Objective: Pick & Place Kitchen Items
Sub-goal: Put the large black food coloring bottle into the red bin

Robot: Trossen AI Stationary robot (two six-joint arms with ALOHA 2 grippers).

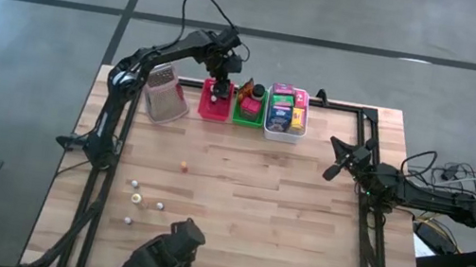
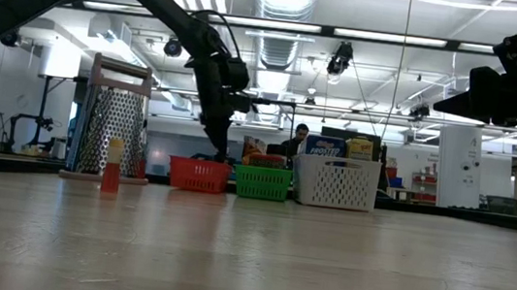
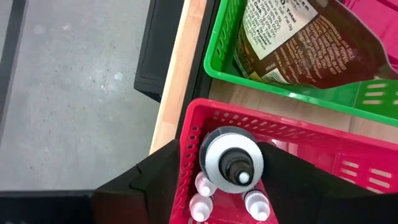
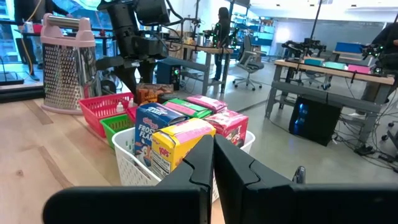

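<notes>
Along the far edge of the pale wooden plank counter (image 1: 257, 194) stand three slatted plastic trays in a row, and the red slatted plastic tray (image 1: 214, 106) serves as landmark: the green slatted tray (image 1: 247, 109) stands close to it on one side, the white slatted tray (image 1: 283, 126) packed with small colourful boxes stands beyond the green one, and a silver metal box grater with a pink top (image 1: 166, 91) stands just on the red tray's other side. The left gripper (image 1: 218, 84) hangs directly over the red tray. The left wrist view looks down inside: its jaws stand spread to either side of a small bottle with a white shoulder and dark cap (image 3: 232, 163), which sits upright in the tray beside three tiny pale bottles (image 3: 204, 185), and whether the fingers touch it cannot be told. That view also shows a brown printed pouch (image 3: 298, 43) lying in the green tray. From above, four more tiny pale bottles (image 1: 139, 198) and a small orange-capped bottle (image 1: 183, 166) stand loose on the counter, well apart from the red tray toward the near edge. The right gripper (image 1: 340, 162) waits far from the red tray, past the white one, its jaws pressed together in its own wrist view.
</notes>
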